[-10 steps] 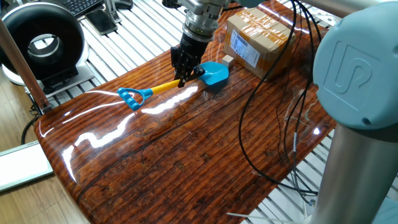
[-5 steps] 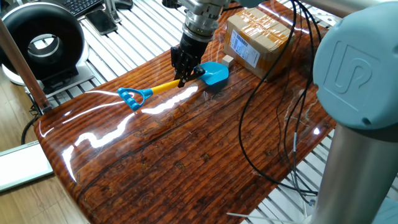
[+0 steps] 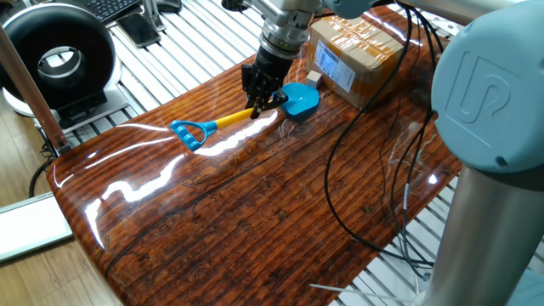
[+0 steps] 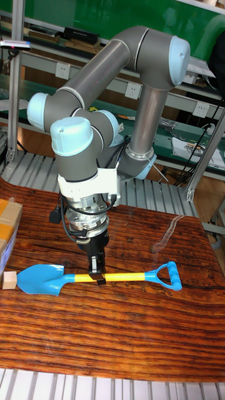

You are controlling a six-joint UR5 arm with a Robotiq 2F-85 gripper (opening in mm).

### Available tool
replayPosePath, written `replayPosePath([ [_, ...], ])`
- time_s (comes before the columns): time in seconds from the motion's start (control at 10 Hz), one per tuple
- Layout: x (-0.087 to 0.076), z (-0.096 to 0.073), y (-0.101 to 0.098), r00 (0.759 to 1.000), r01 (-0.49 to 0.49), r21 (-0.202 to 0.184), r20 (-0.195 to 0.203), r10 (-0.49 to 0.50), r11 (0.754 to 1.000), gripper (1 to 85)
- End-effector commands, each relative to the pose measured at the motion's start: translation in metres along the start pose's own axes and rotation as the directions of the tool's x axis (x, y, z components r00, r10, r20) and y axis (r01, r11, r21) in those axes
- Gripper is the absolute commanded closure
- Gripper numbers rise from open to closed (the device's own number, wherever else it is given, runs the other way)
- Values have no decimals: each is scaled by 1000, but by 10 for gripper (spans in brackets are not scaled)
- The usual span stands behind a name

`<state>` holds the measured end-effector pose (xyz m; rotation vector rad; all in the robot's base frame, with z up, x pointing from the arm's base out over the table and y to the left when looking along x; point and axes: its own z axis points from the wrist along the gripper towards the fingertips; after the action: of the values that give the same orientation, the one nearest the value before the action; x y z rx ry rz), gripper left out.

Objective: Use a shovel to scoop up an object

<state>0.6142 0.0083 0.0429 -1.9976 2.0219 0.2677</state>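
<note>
Gripper (image 4: 95, 275) jaws pinching shovel (image 4: 94, 277) on yellow shaft near blade, for push control. Blade flat on surface (image 3: 255, 212), tip nearly touching cube (image 4: 9, 280) beside cardboard box (image 3: 353, 47).

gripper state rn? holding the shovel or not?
Gripper: shut on the shovel, clamped on the yellow shaft just behind the blue blade. The blade tip sits close to the small wooden cube.
</note>
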Motion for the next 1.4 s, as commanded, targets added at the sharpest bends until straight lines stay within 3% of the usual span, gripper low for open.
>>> replayPosePath([
  [0.0,-3,-2,-4,1000,-16,13,11,15,1000,847],
  [1.3,-4,-2,-8,999,-38,29,19,37,999,847],
])
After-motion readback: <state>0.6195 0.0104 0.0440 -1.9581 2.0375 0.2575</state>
